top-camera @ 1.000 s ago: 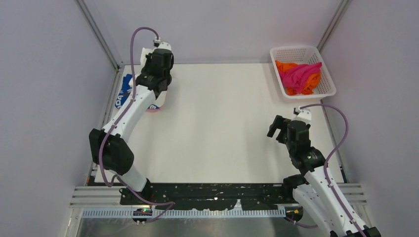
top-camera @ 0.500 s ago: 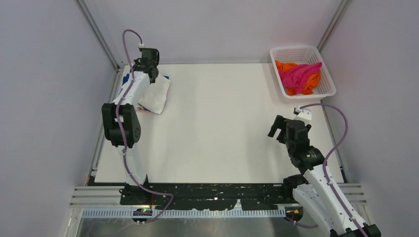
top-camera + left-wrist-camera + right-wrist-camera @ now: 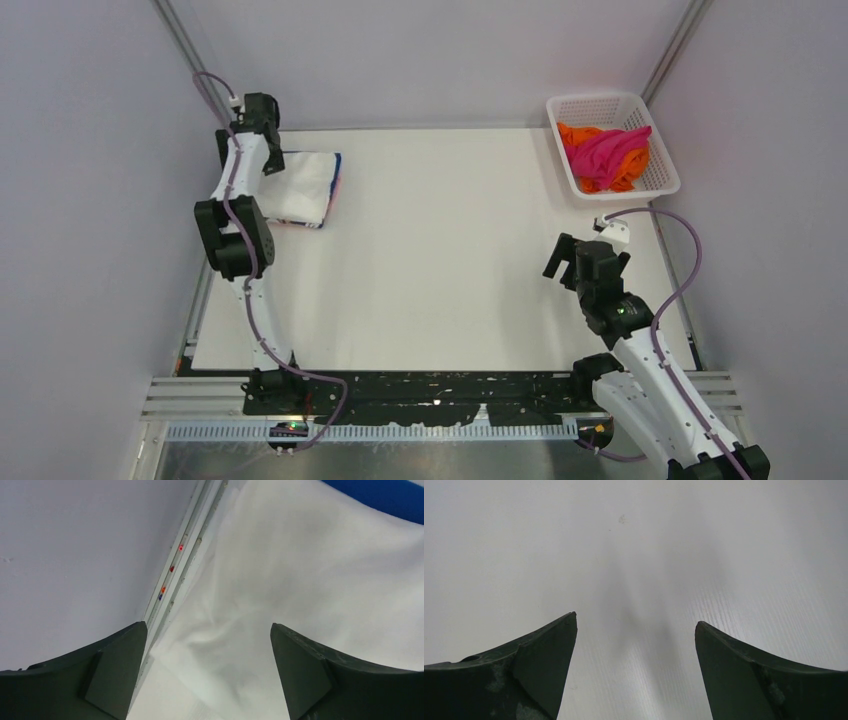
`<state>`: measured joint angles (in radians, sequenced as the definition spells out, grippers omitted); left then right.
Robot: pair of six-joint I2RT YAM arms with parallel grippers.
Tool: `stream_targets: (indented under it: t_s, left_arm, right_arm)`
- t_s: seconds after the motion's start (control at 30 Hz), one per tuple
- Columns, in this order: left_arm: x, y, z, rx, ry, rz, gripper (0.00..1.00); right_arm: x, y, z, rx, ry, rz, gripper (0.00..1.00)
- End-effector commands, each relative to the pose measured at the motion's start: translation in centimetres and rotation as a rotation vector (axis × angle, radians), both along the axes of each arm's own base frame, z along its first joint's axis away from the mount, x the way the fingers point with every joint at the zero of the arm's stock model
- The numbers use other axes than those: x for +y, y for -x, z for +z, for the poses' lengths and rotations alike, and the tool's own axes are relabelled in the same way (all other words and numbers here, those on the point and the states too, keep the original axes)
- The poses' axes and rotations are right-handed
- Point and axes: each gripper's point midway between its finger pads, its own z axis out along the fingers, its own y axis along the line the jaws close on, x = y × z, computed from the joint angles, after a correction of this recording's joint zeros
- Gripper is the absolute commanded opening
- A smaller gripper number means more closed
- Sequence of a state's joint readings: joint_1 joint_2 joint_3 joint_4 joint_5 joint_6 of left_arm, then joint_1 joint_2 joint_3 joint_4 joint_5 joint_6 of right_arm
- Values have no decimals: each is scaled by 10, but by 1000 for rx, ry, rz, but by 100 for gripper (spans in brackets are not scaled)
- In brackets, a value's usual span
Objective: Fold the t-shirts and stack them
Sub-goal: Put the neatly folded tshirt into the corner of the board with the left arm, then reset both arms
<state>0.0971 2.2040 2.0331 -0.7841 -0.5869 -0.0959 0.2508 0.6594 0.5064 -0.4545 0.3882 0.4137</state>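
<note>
A folded white t-shirt [image 3: 303, 187] lies on top of a small stack at the table's far left. A blue t-shirt edge [image 3: 337, 184] shows along the stack's right side and a pink strip [image 3: 300, 222] at its near side. My left gripper [image 3: 272, 163] hangs at the stack's far-left corner. In the left wrist view the left gripper [image 3: 207, 625] is open over white cloth [image 3: 280, 580], with blue cloth [image 3: 385, 495] at the top right. My right gripper [image 3: 565, 262] is open; the right wrist view shows the right gripper [image 3: 636, 619] over bare table. Magenta [image 3: 605, 150] and orange [image 3: 577, 135] t-shirts lie crumpled.
The white mesh basket [image 3: 662, 180] holding the magenta and orange shirts stands at the far right corner. A metal rail [image 3: 175, 580] runs along the table's left edge, right beside my left fingers, with the wall behind it.
My left gripper has swung left and opened, letting go of the white shirt, which now lies flat on the stack. The right arm has not moved.
</note>
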Motion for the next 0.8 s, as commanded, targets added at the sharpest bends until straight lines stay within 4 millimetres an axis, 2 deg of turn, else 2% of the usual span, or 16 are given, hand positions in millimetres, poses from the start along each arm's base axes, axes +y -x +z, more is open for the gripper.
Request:
stream_targets:
  t_s: [0.0, 0.13, 0.27, 0.37, 0.47, 0.53, 0.6, 0.63, 0.73, 0.77]
  left_arm:
    - [3, -2, 38, -115, 67, 58, 100]
    - [-12, 0, 65, -210, 149, 37, 100]
    - [-42, 11, 96, -327, 282, -5, 100]
    - [-73, 29, 117, -408, 356, -51, 100]
    - [-123, 59, 127, -477, 409, -150, 100]
    - [-154, 85, 124, -517, 418, -215, 100]
    - [-183, 116, 104, -533, 459, -268, 100]
    - [-198, 134, 101, -556, 493, -305, 100]
    - [-226, 181, 56, -524, 566, -344, 100]
    - [-230, 200, 29, -484, 575, -344, 100]
  right_arm:
    - [-6, -4, 10, -32, 7, -37, 95]
    - [-7, -3, 11, -36, 6, -40, 95]
    - [-7, -3, 14, -50, 1, -43, 95]
    - [-5, -3, 17, -61, -11, -38, 95]
    - [-4, -3, 18, -68, -23, -35, 95]
    - [-2, -2, 19, -78, -35, -29, 95]
    - [0, -2, 21, -92, -45, -19, 95]
    - [1, -1, 23, -104, -51, -15, 95]
    - [3, 1, 22, -115, -67, -5, 95]
    - [3, 1, 24, -130, -75, -8, 95]
